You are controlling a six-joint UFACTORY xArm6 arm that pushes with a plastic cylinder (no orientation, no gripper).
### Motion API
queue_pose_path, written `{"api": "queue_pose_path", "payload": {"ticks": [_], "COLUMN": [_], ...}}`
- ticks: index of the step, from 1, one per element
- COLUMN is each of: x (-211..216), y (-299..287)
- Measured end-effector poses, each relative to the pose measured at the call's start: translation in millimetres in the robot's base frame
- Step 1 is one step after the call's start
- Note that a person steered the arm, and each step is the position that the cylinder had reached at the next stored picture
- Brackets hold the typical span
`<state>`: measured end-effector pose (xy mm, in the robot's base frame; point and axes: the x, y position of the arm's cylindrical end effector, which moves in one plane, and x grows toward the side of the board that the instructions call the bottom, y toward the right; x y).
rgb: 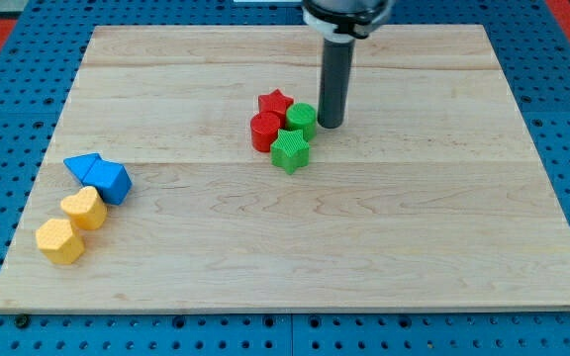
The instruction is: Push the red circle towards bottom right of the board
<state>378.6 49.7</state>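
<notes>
The red circle (264,132) lies near the board's middle, in a tight cluster. A red star (275,103) touches it at the upper right. A green circle (301,120) sits to its right and a green star (290,152) at its lower right. My tip (331,125) rests on the board just right of the green circle, touching or almost touching it. The green circle stands between my tip and the red circle.
At the view's left, a blue triangle (84,166) and a second blue block (113,182) lie together. Below them are a yellow heart (84,209) and a yellow hexagon (59,240). The wooden board (414,227) sits on a blue pegboard.
</notes>
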Motion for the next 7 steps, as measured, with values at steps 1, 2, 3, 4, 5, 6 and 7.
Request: {"api": "queue_pose_path", "payload": {"ticks": [1,2,3,4,5,6,7], "x": [95.8,165.6,182.2,233.2,231.8,202.6,201.2], "y": [32.3,-52.0,-149.8,-151.0,-199.6,-245.8,-275.0]}}
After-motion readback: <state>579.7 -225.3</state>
